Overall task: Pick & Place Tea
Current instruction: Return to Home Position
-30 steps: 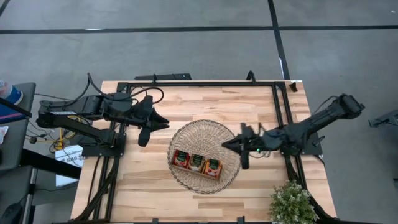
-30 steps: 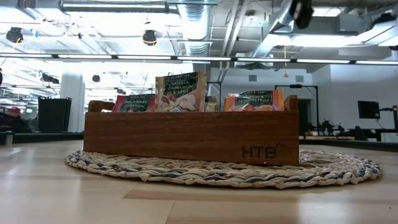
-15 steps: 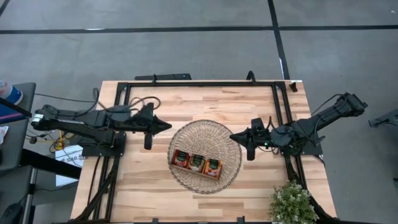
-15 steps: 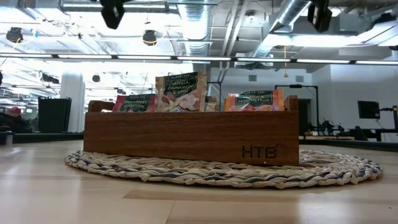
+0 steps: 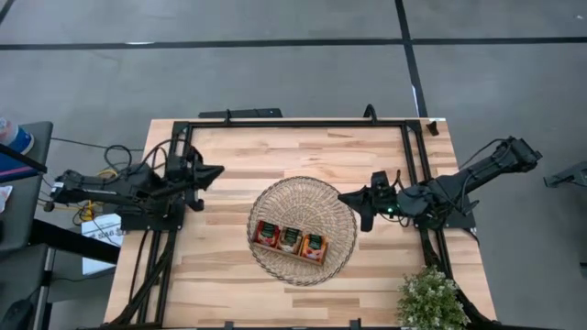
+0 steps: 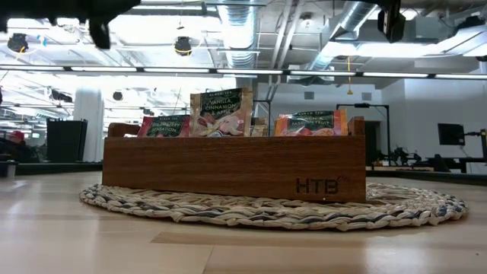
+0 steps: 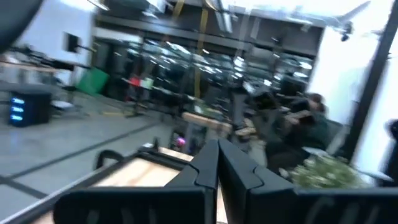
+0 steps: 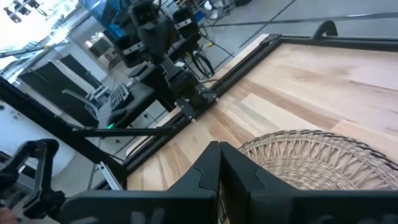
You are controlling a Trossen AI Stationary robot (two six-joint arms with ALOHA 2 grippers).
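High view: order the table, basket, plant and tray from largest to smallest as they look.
1. Table
2. Basket
3. Plant and tray: close. The plant looks slightly bigger, but it rises nearer the camera, so unsure.

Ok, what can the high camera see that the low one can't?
Only the high view shows the bushy green plant at the pale wooden table's corner, and how the left gripper and right gripper sit either side of the round wicker mat. Only the low view shows the HTB letters on the brown wooden tray and the names on the small square tea sachets. Both show tray, sachets and mat.
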